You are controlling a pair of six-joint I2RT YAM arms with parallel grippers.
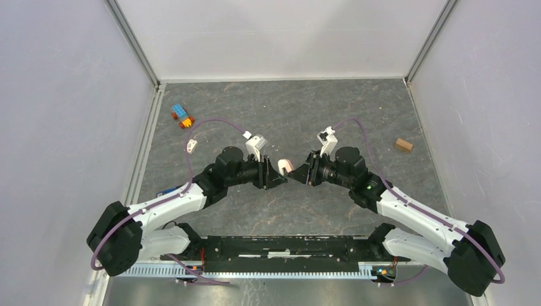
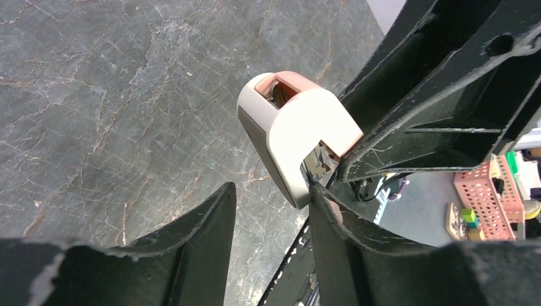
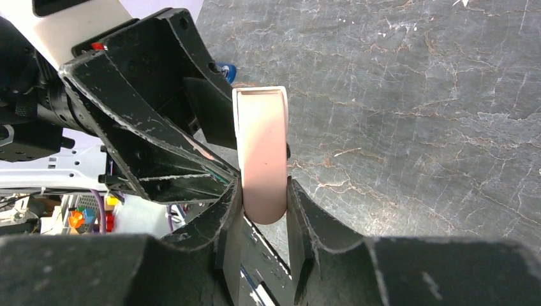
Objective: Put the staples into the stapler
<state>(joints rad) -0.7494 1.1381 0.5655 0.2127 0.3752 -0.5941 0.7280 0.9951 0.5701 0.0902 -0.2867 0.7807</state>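
My right gripper (image 3: 263, 185) is shut on the rounded end of a small pink-and-white piece (image 3: 260, 146), held above the table centre (image 1: 285, 166). My left gripper (image 2: 273, 188) faces it with its jaws apart. The piece (image 2: 293, 127) sits just past the left fingertips, and its lower edge touches the right finger (image 2: 332, 217). In the top view both grippers, left (image 1: 279, 173) and right (image 1: 300, 173), meet tip to tip. A blue sliver (image 1: 167, 190) shows beside the left forearm; I cannot tell whether it is the stapler. The staples are out of view.
Toy bricks in blue, orange and red (image 1: 182, 116) lie at the back left, with a small pale bit (image 1: 191, 146) nearer. A wooden block (image 1: 402, 145) lies at the right. White walls enclose the dark stone table (image 1: 268, 108).
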